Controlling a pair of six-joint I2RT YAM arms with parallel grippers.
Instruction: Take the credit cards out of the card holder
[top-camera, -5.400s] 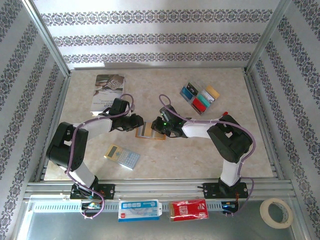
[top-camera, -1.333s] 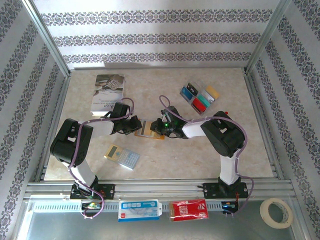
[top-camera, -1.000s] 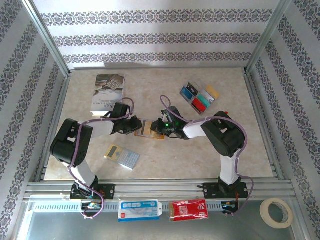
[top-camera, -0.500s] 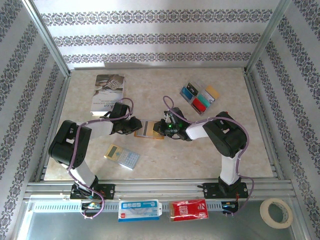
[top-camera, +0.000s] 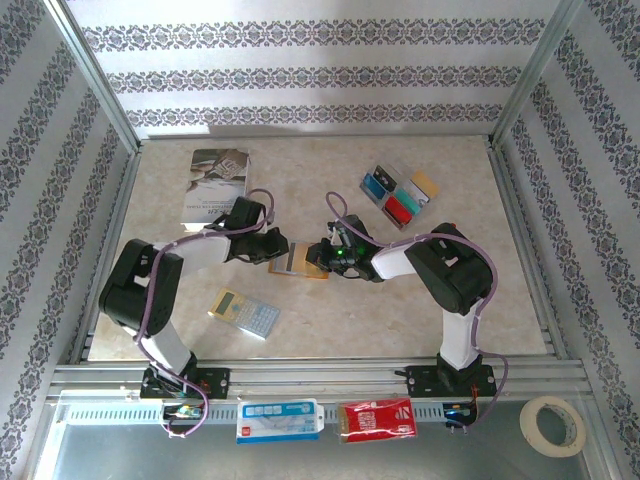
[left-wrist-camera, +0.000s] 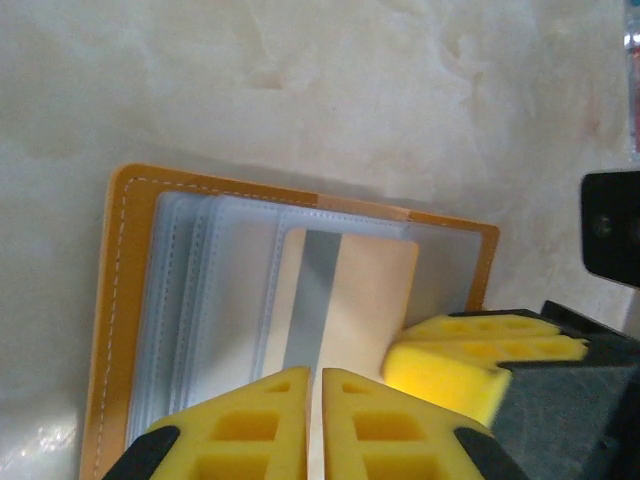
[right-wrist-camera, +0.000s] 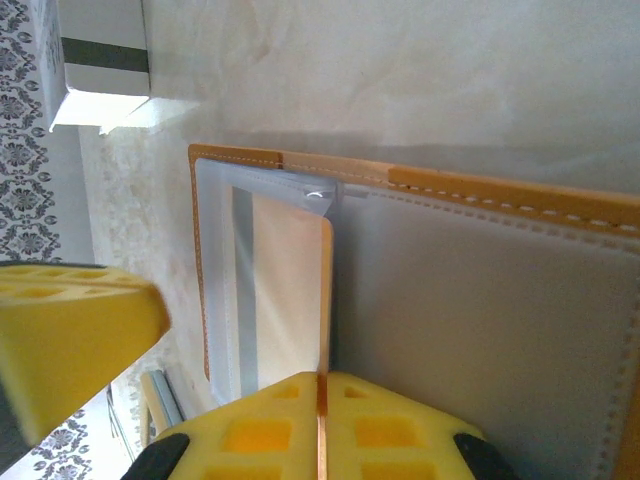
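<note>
Left wrist view is showing me the left gripper (left-wrist-camera: 315, 375) with its yellow pads pressed together, tips sitting over the near end of the card (left-wrist-camera: 350, 290). Whether they are pinching it or only bearing on it, I cannot tell. The card is lying straight ahead of the tips, its long axis and grey stripe running directly away from them. Its far end is reaching into the clear sleeves (left-wrist-camera: 215, 300) of the holder (left-wrist-camera: 118, 300), which is lying open and flat ahead of the gripper.

Just right of my tips, a pad (left-wrist-camera: 450, 362) of the right gripper (right-wrist-camera: 322, 390) is sitting by the card's near corner. In the right wrist view that gripper is clamped closed too, tips lining up with the card's long edge where it is meeting the grey panel (right-wrist-camera: 480, 330).

I'm judging the right arm better placed: it is sitting at the card's exposed long edge, so the coming move is looking like a draw sideways across the long axis.

I'm finding no readable print on the card. Farther out, lettering on the book (top-camera: 215, 182), the calculator (top-camera: 245, 312) and the two boxes (top-camera: 278, 420) is coming through too small to read.
</note>
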